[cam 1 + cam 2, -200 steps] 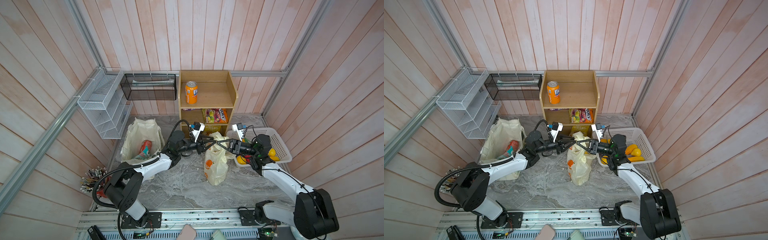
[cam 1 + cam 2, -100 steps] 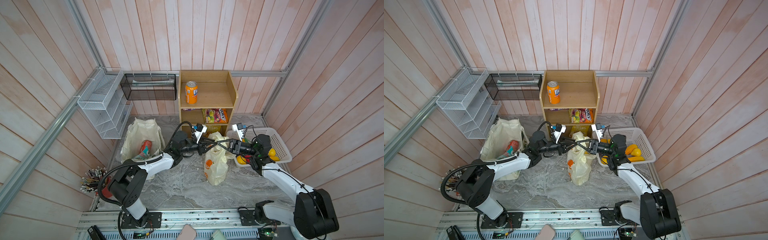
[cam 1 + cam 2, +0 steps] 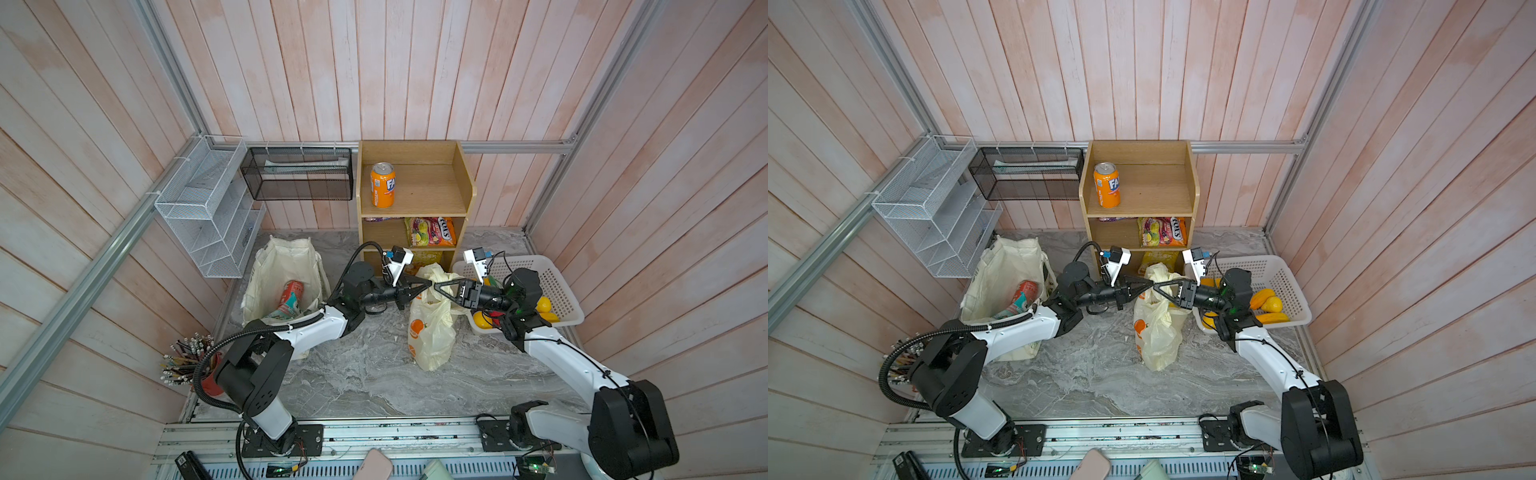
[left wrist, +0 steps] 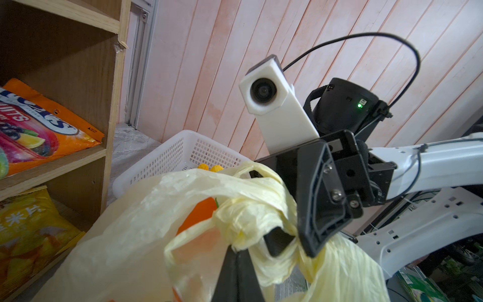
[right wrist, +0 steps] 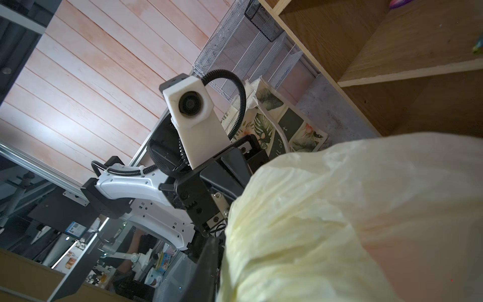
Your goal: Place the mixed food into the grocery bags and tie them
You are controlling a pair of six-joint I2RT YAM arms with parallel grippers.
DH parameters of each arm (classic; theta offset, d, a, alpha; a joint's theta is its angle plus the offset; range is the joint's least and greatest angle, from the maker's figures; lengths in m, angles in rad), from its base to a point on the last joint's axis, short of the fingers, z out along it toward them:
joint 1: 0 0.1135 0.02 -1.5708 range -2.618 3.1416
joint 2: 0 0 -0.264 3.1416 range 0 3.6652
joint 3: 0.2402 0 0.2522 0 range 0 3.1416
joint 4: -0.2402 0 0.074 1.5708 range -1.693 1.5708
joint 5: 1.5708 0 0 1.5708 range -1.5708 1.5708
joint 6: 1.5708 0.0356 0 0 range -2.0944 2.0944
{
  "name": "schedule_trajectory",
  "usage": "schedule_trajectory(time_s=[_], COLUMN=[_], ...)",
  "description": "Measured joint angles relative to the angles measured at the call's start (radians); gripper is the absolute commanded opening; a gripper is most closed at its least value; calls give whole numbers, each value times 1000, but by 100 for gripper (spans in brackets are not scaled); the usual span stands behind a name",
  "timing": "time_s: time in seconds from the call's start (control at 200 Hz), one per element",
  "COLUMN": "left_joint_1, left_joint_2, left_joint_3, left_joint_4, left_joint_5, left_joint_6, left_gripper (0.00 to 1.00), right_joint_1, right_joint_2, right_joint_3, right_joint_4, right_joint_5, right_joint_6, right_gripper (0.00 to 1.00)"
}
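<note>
A grey marbled desk (image 3: 353, 374) filled a booth walled with pale pink planks (image 3: 291, 62). A wooden shelf unit (image 3: 415, 187) stood against the back wall, with a white wire rack (image 3: 199, 208) and a black mesh tray (image 3: 299, 174) hung to its left. At the left of the desk, the canvas tote (image 3: 282, 266) stood open with the red can (image 3: 292, 293) and the teal snack packet (image 3: 286, 309) inside. At the middle stood the yellow plastic bag (image 3: 430, 332). The left gripper (image 3: 428, 285) was pinched tight on its twisted top. The right gripper (image 3: 436, 286) met it tip to tip in the same plastic; its jaws were slightly parted.
</note>
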Motion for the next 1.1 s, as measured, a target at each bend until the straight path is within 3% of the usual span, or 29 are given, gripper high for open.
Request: schedule_trajectory(time_s=[0.14,0.425,0.915,0.995,1.1], left_joint_1=[11,22,23,23,23], left_joint_2=[-25,-29,-29,-29,-29], left_joint_3=[-13,-21,-23,-23,-23], left_joint_4=[3,-23,-42,-42,-42], left_joint_5=[-47,-106,-125,-125,-125], left_joint_6=[1,20,27,27,27], left_gripper=[0,0,0,0,0], right_joint_1=[-9,-33,31,43,47], right_joint_2=[-46,-151,-192,-185,-171], right_joint_3=[3,-8,-104,-110,-116], right_joint_4=[-77,-219,-254,-249,-247], right_joint_5=[20,60,75,79,85], right_joint_6=[-37,-86,-76,-72,-64], right_gripper=[46,48,47,43,13])
